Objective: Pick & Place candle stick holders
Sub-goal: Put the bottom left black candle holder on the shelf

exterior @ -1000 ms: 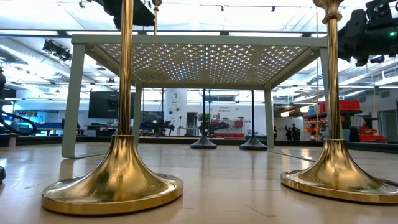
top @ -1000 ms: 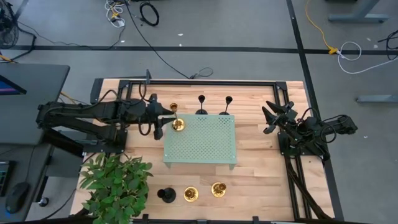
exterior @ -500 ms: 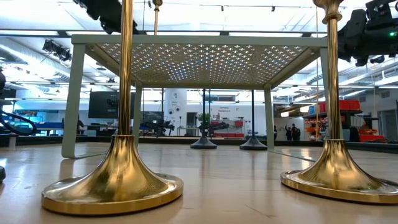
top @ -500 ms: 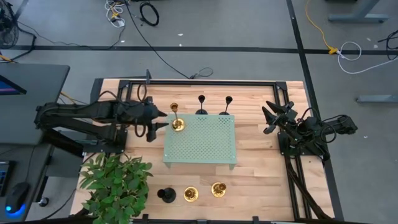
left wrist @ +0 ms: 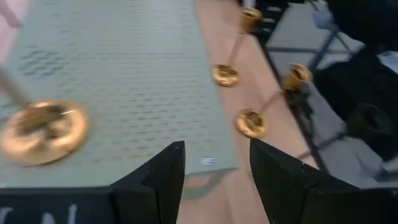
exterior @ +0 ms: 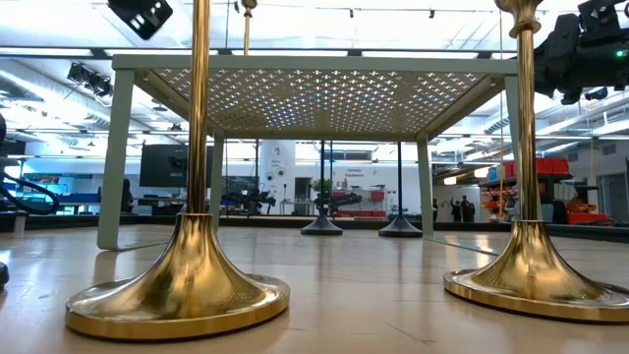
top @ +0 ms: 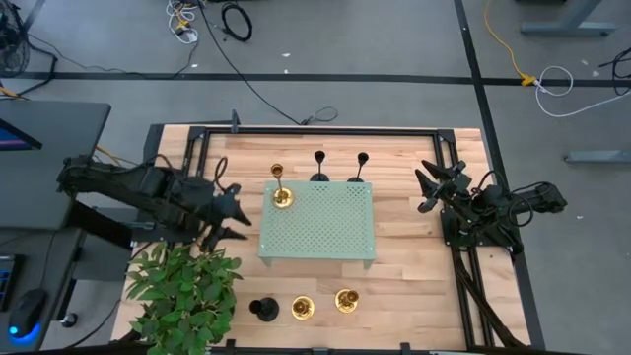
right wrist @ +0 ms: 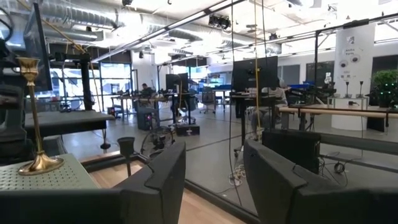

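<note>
While the pale green perforated tray [top: 317, 223] serves as the reference point at the middle of the wooden bench [top: 404, 281], the following is recorded. On the near side of the tray, along the bench's front edge, three candle stick holders stand in a row: a black holder [top: 263, 310] nearest the potted plant [top: 182, 291], then a first gold holder [top: 302, 309], then a second gold holder [top: 346, 300]. All three stand clear of the tray.

On the tray itself, at its far left corner, a third gold holder [top: 281, 194] stands upright with its round base flat on the perforated top.

Just left of the tray, the left gripper [top: 235, 217] hovers with fingers apart and nothing between them, separated from the gold holder on the tray.

Well to the right of the tray, the right gripper [top: 428, 189] waits at the bench's right edge, fingers likewise apart and empty.

Beyond the tray's far edge, two black holders [top: 320, 166] [top: 359, 168] stand side by side on the bench, just behind the tray.
</note>
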Tool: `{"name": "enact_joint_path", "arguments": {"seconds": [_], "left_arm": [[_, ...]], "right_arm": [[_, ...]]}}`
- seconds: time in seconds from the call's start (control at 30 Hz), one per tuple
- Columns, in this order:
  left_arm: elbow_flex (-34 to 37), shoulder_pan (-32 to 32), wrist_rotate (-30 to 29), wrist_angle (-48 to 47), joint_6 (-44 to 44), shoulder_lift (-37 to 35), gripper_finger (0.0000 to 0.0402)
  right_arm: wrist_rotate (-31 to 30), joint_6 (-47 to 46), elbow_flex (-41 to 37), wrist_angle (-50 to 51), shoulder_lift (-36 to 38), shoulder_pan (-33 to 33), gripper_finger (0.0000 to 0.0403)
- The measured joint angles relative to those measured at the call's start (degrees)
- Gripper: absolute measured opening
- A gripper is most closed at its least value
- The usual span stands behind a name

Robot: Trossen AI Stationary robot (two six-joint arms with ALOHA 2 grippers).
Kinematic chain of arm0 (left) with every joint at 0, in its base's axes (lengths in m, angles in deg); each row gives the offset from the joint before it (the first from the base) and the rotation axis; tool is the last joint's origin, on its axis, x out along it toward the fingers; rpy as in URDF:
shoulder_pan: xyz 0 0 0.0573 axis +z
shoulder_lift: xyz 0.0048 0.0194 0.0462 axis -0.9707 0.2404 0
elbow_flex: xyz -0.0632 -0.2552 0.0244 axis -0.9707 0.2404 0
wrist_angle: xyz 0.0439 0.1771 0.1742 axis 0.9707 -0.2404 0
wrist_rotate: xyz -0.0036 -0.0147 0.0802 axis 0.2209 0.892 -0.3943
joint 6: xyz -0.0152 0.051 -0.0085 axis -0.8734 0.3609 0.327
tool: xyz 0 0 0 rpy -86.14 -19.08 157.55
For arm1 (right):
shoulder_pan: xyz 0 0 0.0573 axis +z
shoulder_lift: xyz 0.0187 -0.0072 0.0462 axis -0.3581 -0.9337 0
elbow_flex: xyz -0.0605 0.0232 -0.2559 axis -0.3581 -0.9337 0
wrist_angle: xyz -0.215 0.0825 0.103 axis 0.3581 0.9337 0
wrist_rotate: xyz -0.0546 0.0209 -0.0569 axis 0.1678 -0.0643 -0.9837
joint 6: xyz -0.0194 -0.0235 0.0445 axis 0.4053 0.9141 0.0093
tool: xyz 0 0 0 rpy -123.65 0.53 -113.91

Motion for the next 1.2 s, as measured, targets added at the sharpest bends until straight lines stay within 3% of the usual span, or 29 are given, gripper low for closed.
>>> {"name": "enact_joint_path", "arguments": {"seconds": [0.53,0.7,0.93,1.07,1.2], "left_arm": [[0.07,-22.89,-22.12,1.98,-1.94,3.37,0.0181],[0.07,-23.97,-30.5,2.0,0.46,3.91,0.0181],[0.57,-24.01,-30.53,2.31,-0.34,3.93,0.0181],[5.23,-24.01,-34.62,5.21,1.11,3.71,0.0181],[8.88,-24.4,-34.01,5.38,-2.72,2.97,0.0181]], "right_arm": [[0.04,0.0,0.0,-0.04,0.0,0.0,0.0162],[0.04,0.0,0.0,-0.04,0.0,0.0,0.0162],[1.09,-1.07,0.0,-0.02,0.0,0.02,0.0162],[1.08,-1.08,0.0,-0.02,0.0,0.02,0.0162],[1.08,-1.09,0.0,0.0,0.0,0.02,0.0162]]}}
